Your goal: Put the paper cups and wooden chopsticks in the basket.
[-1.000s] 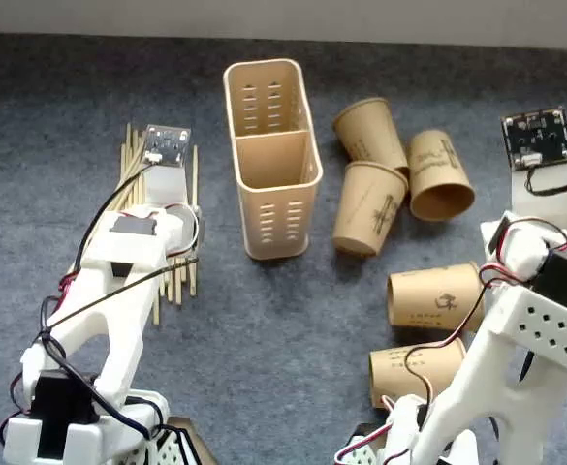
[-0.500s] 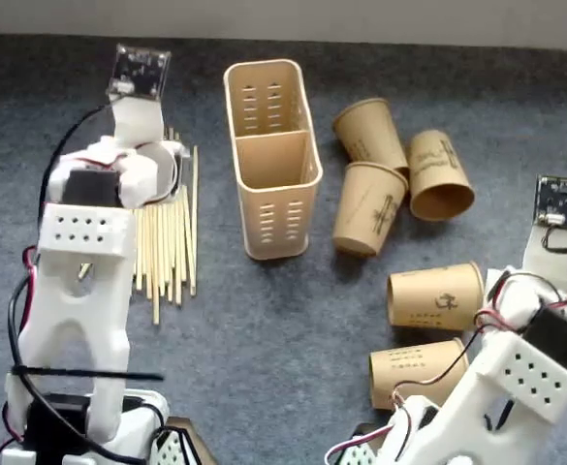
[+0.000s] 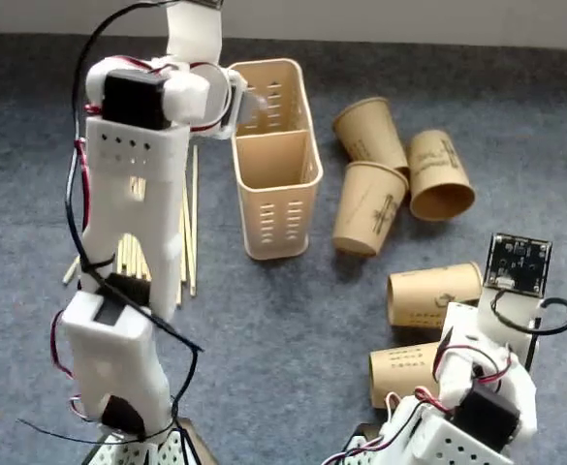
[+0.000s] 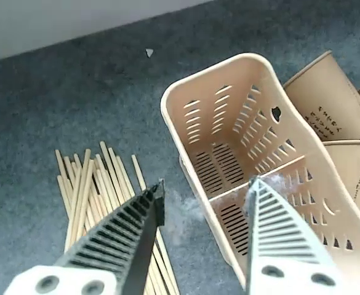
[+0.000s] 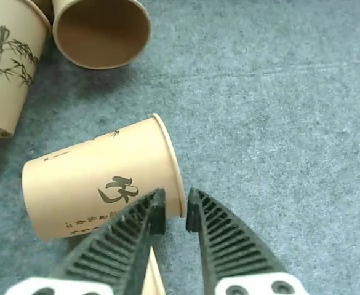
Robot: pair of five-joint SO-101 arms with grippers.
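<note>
**Left gripper** (image 4: 207,183): open wide, nothing held. In its wrist view 1 finger sits over the edge of the chopsticks (image 4: 87,196) and the other over a long wall of the basket (image 4: 167,104), near the partition. Its height above them cannot be judged.

**Basket:** upright on the grey surface (image 3: 293,339), with 2 compartments and slotted walls. In the high view the wrist of the left arm (image 3: 133,194) overlaps its far corner, and that part is hard to make out.

**Chopsticks:** a loose bundle lying flat on the surface just beside the basket, apart from it. In the high view the left arm hides most of the bundle, and only a few lengths show along its edges.

**Cups** (image 3: 368,208): 5, all on their sides on the surface, outside the basket, on the side away from the chopsticks. 3 lie clustered near the basket. The 4th cup (image 3: 433,295) lies nearer the right arm (image 3: 477,407), which partly covers the 5th cup (image 3: 404,373).

**Right gripper** (image 5: 175,195): a narrow gap between the fingers, nothing seen clamped. The tips sit at the rim of the 4th cup, 1 over its body and 1 just past the rim. Whether they touch it cannot be told
</note>
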